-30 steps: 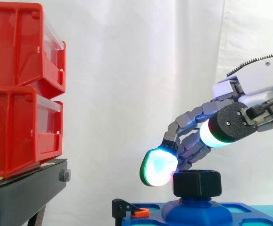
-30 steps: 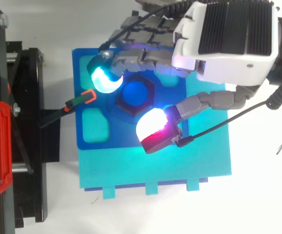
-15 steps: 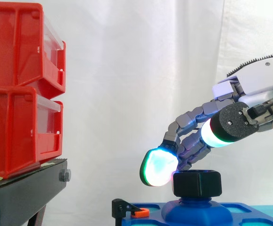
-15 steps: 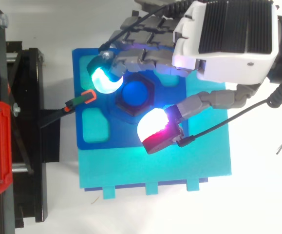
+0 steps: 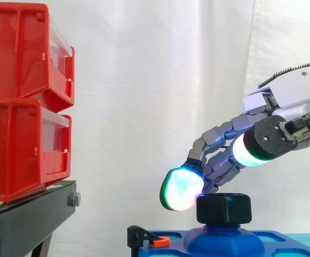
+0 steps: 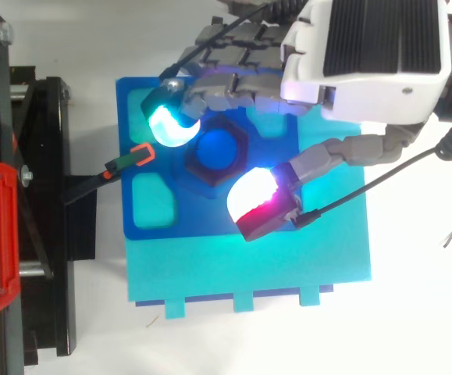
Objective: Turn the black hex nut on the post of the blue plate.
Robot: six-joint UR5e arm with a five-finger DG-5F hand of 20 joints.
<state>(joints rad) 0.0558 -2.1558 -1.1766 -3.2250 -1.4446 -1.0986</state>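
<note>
The black hex nut [image 5: 224, 209] sits on the blue post [image 6: 216, 148] of the blue plate [image 6: 151, 211]. My hand [image 6: 382, 47] reaches in from the right, above the nut. Its fingers bend down loosely; one cyan-glowing fingertip [image 5: 181, 190] rests by the nut's upper left edge. Whether it touches the nut I cannot tell. The thumb's white and red pad [image 6: 258, 201] is at the nut's near right corner in the top view, and in the side view it hangs well above the nut. Nothing is pinched.
Two stacked red bins [image 5: 21, 101] stand on a black stand [image 5: 26, 219] to the left. A small black and orange clip [image 6: 136, 156] pokes in at the plate's left edge. The blue plate lies on a larger cyan base [image 6: 288, 258].
The hand has shifted slightly to the right. The thumb pad has drawn a little away from the nut. The nut looks unmoved.
</note>
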